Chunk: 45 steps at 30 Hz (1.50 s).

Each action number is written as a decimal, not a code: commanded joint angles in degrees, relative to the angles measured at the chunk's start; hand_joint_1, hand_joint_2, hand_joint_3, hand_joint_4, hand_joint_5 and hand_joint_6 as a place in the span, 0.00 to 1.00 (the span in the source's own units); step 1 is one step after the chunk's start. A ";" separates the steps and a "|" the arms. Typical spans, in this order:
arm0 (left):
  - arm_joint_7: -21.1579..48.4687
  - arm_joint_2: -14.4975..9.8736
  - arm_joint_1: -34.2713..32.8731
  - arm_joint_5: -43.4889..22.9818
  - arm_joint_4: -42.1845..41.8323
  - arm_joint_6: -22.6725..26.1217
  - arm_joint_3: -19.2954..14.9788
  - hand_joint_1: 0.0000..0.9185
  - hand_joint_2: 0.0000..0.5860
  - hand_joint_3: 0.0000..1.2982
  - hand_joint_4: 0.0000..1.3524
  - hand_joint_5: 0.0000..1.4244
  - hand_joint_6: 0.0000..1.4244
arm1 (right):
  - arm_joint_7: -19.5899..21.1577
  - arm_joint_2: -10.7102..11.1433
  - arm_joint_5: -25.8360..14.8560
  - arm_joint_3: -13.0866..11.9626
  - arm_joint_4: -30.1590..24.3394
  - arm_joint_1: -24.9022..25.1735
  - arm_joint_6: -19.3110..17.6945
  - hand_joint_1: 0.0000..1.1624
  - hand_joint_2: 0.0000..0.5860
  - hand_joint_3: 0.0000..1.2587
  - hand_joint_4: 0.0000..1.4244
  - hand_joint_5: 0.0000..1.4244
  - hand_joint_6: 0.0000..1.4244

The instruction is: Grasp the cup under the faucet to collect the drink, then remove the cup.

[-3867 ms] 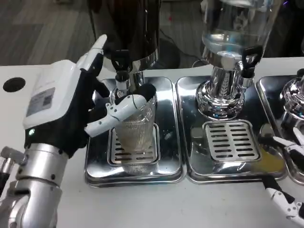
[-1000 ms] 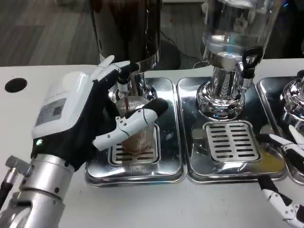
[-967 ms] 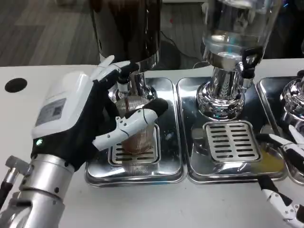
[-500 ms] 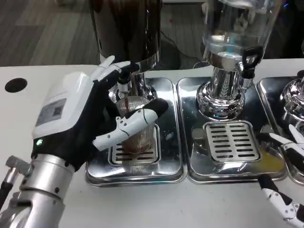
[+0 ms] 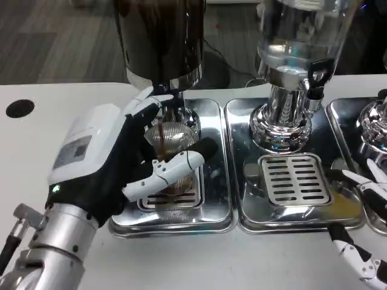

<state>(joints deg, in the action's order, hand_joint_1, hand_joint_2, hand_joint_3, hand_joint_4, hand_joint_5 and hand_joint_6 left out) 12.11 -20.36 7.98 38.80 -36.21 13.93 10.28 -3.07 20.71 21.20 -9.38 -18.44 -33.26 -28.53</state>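
A clear ribbed cup (image 5: pixel 173 158) stands on the left drip tray (image 5: pixel 214 181) under the dark dispenser's faucet (image 5: pixel 164 104). A thin brown stream falls from the faucet into the cup, which holds brown drink. My left hand (image 5: pixel 115 163) grips the cup from the left, thumb across its front and fingers behind it near the faucet. My right hand (image 5: pixel 366 226) rests at the right edge of the picture with fingers apart and nothing in it.
A clear dispenser (image 5: pixel 296 60) stands over the middle drip tray (image 5: pixel 294 178) with a slotted grate. A third chrome tray (image 5: pixel 363 127) lies at the far right. A black hole (image 5: pixel 19 108) marks the white table at the left.
The cup has taken on more brown drink since the first frame. My left hand has shifted slightly right and lower around the cup. The right hand has stayed put.
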 commanded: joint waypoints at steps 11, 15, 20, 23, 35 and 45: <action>3.60 -0.79 1.76 -0.56 2.13 1.10 1.05 0.02 0.14 0.21 0.16 0.53 0.64 | -0.44 -0.19 -0.15 0.20 -0.70 0.18 0.55 0.50 0.67 0.17 0.00 0.00 0.00; 3.44 -0.77 1.81 -0.74 2.20 0.94 0.87 0.02 0.14 0.21 0.16 0.53 0.64 | -0.51 -0.17 -0.11 0.34 -0.78 0.37 0.84 0.50 0.67 0.17 0.00 0.00 0.00; 3.36 -0.79 1.69 -0.83 2.19 0.76 0.65 0.02 0.14 0.21 0.16 0.53 0.64 | -0.47 -0.03 -0.05 0.40 -0.88 0.63 1.19 0.50 0.67 0.17 0.00 0.00 0.00; 3.32 -0.76 1.53 -0.91 2.21 0.68 0.52 0.02 0.14 0.21 0.16 0.53 0.64 | -0.52 0.02 -0.15 0.38 -1.04 0.79 1.37 0.49 0.67 0.17 0.00 0.00 0.00; -1.22 0.29 2.38 -3.89 2.30 -4.22 -2.01 0.00 0.10 0.06 0.07 0.51 0.64 | -0.61 -0.01 0.03 0.70 -1.22 1.05 1.89 0.49 0.67 0.18 0.00 0.00 0.00; -7.08 1.90 3.75 -7.79 2.63 -11.28 -6.60 0.00 0.08 0.00 0.00 0.48 0.63 | -0.86 0.02 -0.04 0.99 -0.61 1.62 2.08 0.49 0.67 0.18 0.00 0.00 0.00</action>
<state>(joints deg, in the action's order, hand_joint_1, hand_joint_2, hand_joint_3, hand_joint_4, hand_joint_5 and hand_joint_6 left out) 6.37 -18.97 10.97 31.71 -33.60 4.12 4.97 -3.57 20.68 21.19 -8.44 -18.77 -31.96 -26.90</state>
